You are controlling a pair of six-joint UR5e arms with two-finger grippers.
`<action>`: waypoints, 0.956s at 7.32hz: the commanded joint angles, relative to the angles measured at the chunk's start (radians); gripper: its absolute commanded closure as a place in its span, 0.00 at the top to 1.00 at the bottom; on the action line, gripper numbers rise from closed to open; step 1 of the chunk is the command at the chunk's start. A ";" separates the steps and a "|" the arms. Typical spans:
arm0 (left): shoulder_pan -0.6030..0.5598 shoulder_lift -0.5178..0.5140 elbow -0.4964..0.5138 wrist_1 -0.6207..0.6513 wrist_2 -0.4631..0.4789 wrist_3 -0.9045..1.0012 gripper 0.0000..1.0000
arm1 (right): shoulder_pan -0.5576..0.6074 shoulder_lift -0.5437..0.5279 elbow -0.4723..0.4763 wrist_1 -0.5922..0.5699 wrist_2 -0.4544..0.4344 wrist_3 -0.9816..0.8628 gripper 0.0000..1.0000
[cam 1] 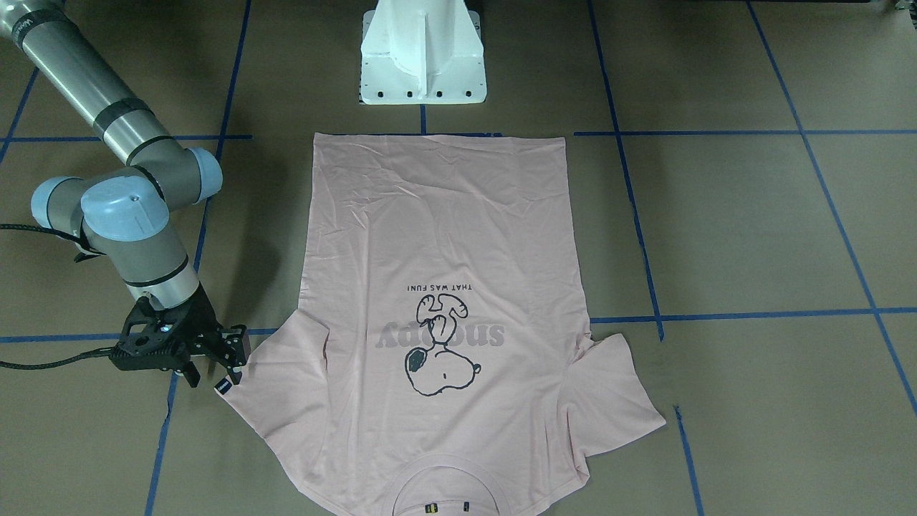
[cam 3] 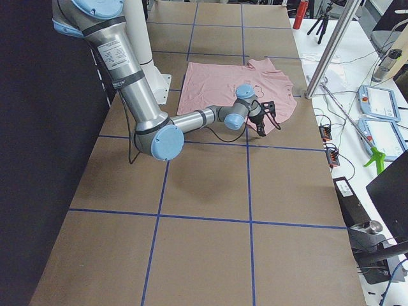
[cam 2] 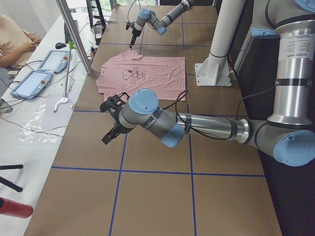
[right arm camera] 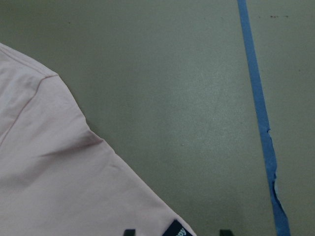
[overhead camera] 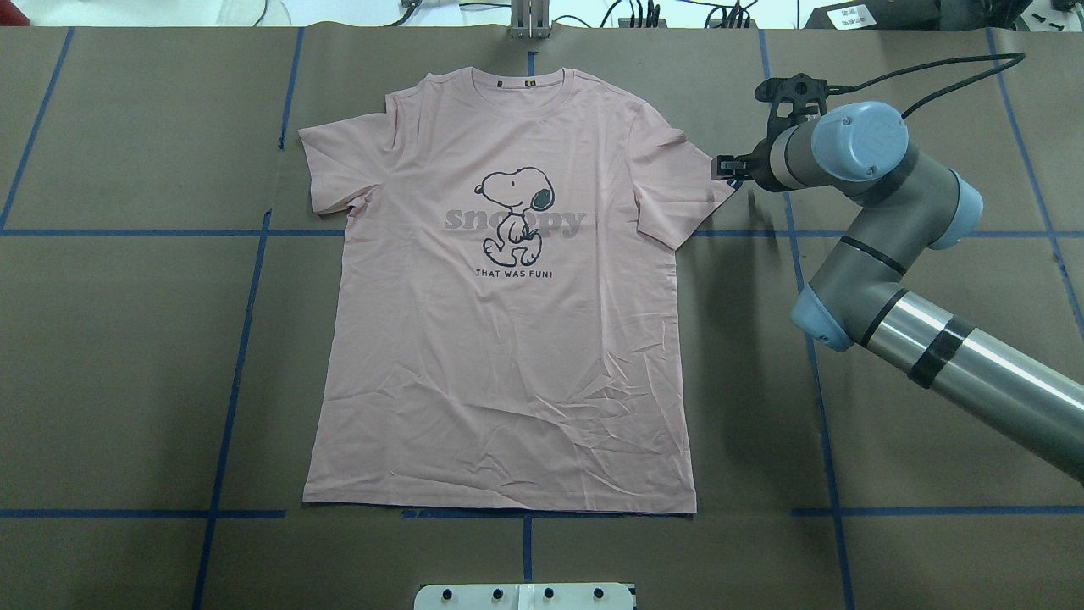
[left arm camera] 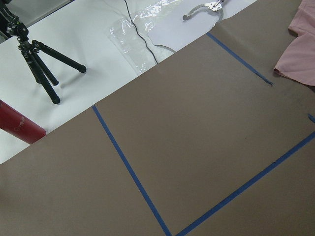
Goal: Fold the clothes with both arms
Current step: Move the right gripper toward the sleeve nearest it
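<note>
The brown-paper table fills the overhead view. The pink Snoopy T-shirt lies flat at centre, print up. At upper right, the right gripper has its jaws wide, straddling the sleeve corner. I cannot tell how the left gripper has its jaws.

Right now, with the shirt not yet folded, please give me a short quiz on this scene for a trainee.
1. True or false: the pink T-shirt lies flat with its Snoopy print facing up.
2. The right hand is nearest which part of the T-shirt? A) collar B) sleeve C) bottom hem
3. Fill in: the right hand is ____ (open or shut).
Key: 1 true; 2 B; 3 open.
</note>
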 commanded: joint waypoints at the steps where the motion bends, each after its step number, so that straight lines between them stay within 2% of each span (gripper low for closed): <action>1: 0.000 0.000 0.000 0.000 0.000 0.000 1.00 | -0.012 0.002 -0.019 0.000 -0.022 -0.001 0.62; 7: 0.000 0.002 0.000 0.000 0.000 0.002 1.00 | -0.018 0.029 -0.042 0.000 -0.029 0.001 0.57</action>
